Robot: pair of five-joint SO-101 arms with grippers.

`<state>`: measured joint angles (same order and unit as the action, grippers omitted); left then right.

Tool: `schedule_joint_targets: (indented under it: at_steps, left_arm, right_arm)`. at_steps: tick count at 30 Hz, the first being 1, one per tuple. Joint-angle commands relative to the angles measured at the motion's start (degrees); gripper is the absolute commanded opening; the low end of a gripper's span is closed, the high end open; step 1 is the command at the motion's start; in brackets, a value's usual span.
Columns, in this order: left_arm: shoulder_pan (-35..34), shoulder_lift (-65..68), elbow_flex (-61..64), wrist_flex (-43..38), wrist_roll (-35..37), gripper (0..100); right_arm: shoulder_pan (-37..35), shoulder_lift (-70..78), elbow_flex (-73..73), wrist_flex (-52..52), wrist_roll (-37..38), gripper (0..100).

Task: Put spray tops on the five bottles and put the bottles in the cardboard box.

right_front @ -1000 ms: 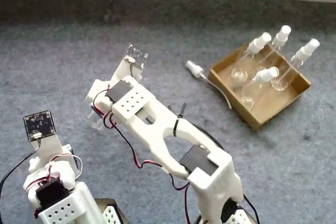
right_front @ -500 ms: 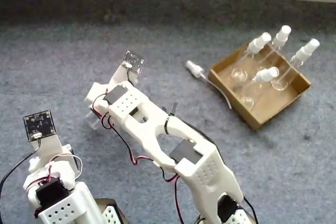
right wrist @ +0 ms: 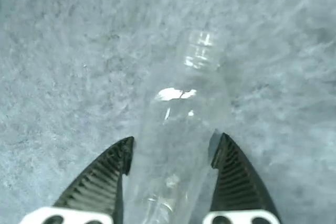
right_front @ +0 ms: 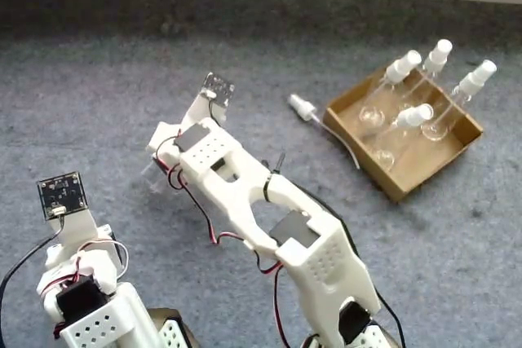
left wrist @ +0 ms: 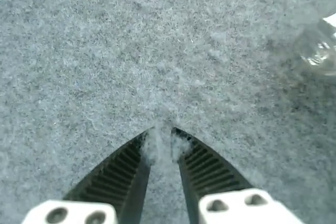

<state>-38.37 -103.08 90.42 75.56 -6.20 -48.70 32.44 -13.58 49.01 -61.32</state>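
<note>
We show the right gripper (right wrist: 174, 140) with its jaws set on either side of the one uncapped bottle (right wrist: 189, 103). They appear to press against its clear walls, so we read the hold as a clamp on the body. The grip sits low on the body, which leaves the threaded neck free and pointing away from the wrist, presumably so that a top can be fitted there. We cannot tell whether the bottle rests on the grey carpet (right_front: 98, 79) or hangs just above it.

The loose top (right_front: 302, 106) lies on the carpet just beside the box (right_front: 391, 181), with its thin dip tube trailing along the box's near wall. It is well apart from the held bottle, so we judge that the two must be brought together next.

Four capped bottles (right_front: 420, 114) already stand in the box, their white heads up. This leaves the bottle in hand as the last to finish.

The left gripper (left wrist: 164, 132) hangs over bare carpet with its jaws together and nothing between them. We judge it free to fetch the top.
</note>
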Motion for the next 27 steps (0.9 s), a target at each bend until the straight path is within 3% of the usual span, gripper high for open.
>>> schedule_joint_targets:
  at_steps: [1,15,27]
  left_arm:
    - [1.19,-0.13,-0.31,-1.05,0.53,0]
    - [1.19,-0.13,-0.22,-1.14,0.53,0]
    - [1.36,-0.13,1.63,-2.64,0.53,0]
  right_arm:
    - [3.65,-1.89,-3.91,8.31,9.05,5.3]
    - [10.51,-12.53,-8.04,31.25,48.88,5.6]
    - [15.87,-27.91,-7.6,45.85,72.26,5.6]
